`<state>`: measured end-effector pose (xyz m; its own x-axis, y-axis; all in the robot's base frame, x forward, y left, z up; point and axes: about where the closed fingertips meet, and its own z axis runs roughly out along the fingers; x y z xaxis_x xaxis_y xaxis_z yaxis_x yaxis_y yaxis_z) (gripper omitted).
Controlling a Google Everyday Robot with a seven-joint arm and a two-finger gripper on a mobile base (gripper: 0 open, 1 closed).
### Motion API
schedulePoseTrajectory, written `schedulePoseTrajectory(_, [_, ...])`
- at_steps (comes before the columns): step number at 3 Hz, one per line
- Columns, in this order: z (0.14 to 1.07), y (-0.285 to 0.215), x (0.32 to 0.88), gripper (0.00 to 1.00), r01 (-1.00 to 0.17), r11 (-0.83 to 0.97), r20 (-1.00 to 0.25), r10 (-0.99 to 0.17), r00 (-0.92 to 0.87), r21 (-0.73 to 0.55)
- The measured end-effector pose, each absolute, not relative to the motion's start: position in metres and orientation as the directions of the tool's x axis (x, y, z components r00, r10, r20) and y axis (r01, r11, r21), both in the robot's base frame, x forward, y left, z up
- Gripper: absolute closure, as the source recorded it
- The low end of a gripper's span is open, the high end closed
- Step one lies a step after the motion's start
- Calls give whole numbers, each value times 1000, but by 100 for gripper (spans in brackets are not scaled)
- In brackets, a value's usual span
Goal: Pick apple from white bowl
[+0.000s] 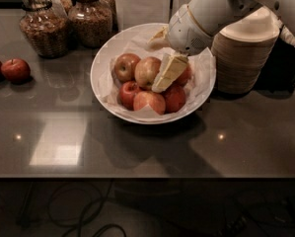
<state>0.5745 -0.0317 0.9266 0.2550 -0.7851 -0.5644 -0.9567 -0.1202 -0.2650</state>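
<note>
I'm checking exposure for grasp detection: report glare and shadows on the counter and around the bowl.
Camera view: a broad pale reflection and two small bright spots glare off the dark counter; the white bowl throws a soft shadow toward the front; the claw, brightly lit, hangs over the apple in the bowl; below the counter edge it is near-black.

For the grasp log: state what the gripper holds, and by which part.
Nothing yet. The gripper is down in the white bowl, close against the apple.
</note>
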Motion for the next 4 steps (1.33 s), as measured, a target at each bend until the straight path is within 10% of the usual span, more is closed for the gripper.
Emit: schedulePoseTrajectory(4, [927, -32, 574, 100, -957, -120, -564, -785, 255, -265])
